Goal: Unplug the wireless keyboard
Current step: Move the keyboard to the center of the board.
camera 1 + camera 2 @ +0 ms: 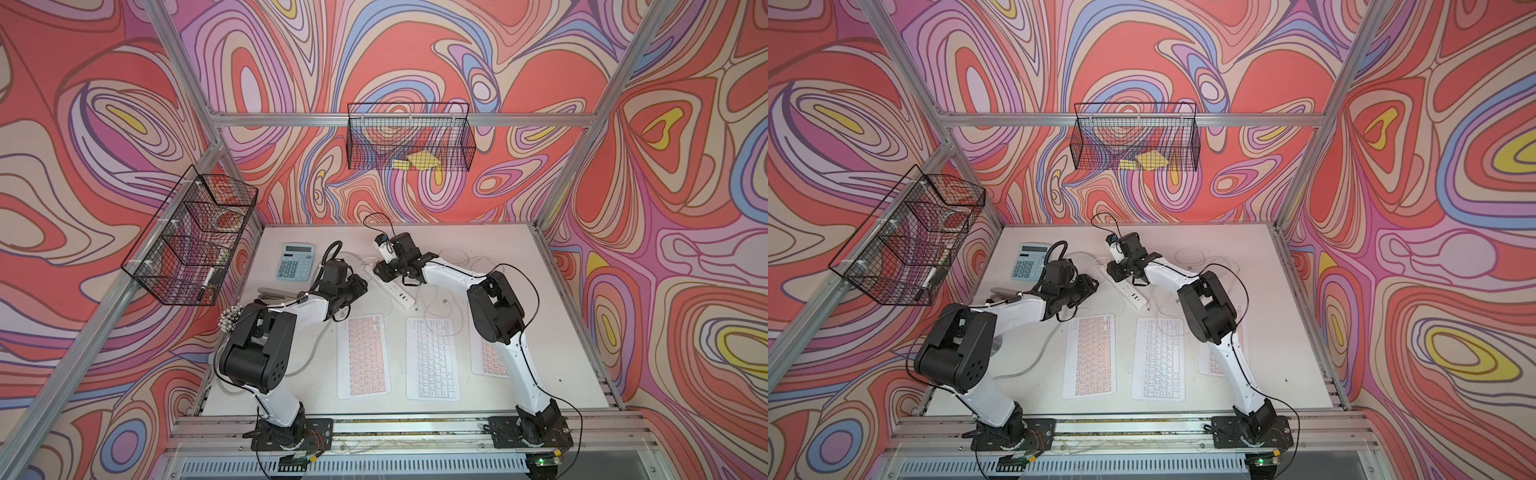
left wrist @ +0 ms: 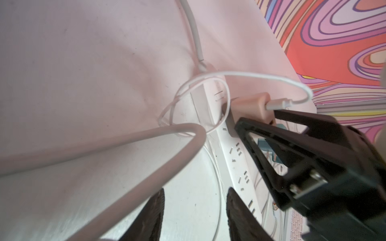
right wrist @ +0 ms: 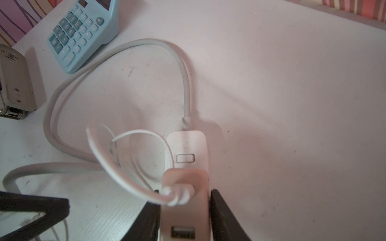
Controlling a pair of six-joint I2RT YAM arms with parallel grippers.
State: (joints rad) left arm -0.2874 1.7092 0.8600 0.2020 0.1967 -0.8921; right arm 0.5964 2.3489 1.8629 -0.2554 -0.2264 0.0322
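Both top views are crossed from the blue calculator [image 1: 296, 261] rightward. The left gripper [image 1: 364, 286] is held just beside the white power strip [image 1: 397, 293], and its fingers [image 2: 238, 212] are spread apart above the table. At the strip's far end a pink charger [image 3: 183, 177], with a thin white cable [image 3: 177, 194] plugged into it, is between the right gripper's fingers. Three keyboards [image 1: 432, 359] are laid side by side nearer the arm bases.
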